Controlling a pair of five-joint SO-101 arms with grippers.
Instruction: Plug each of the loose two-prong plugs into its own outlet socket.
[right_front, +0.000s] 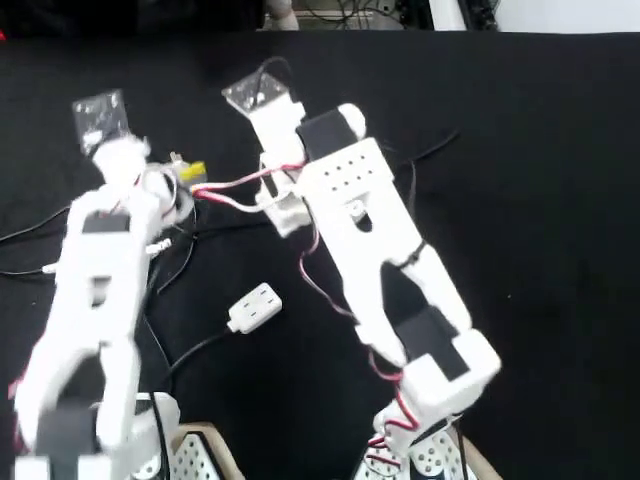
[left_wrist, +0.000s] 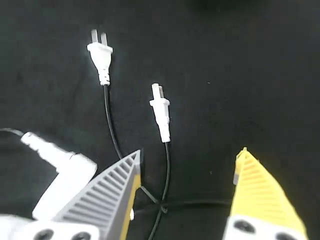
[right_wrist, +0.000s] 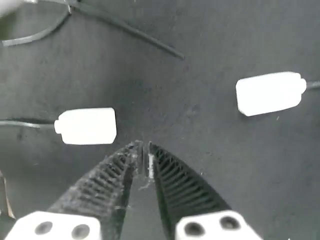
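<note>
**Kid:** What do you see from up high?
**Helper:** Your left arm (right_front: 100, 270) is at the left of the frame. Your right arm (right_front: 370, 230) is in the middle. A socket (right_front: 255, 308) lies between them, lower down, on the black table (right_front: 540, 200).

**Kid:** And from the left wrist?
**Helper:** Your left gripper (left_wrist: 190, 154) is partly open and holds nothing. The near plug (left_wrist: 161, 112) lies just past the fingertips. The far plug (left_wrist: 100, 55) is well beyond it.

**Kid:** How do I grab well?
**Helper:** I think you should go for the near plug. Get its fat white body between the fingers, not the thin cord or the prongs. Then squeeze.

**Kid:** And the right wrist?
**Helper:** Your right gripper (right_wrist: 142, 147) is closed tight, and I can see nothing in it. The near block (right_wrist: 87, 126) and the far block (right_wrist: 270, 92) look like sockets to me. You could hold one steady.
</note>
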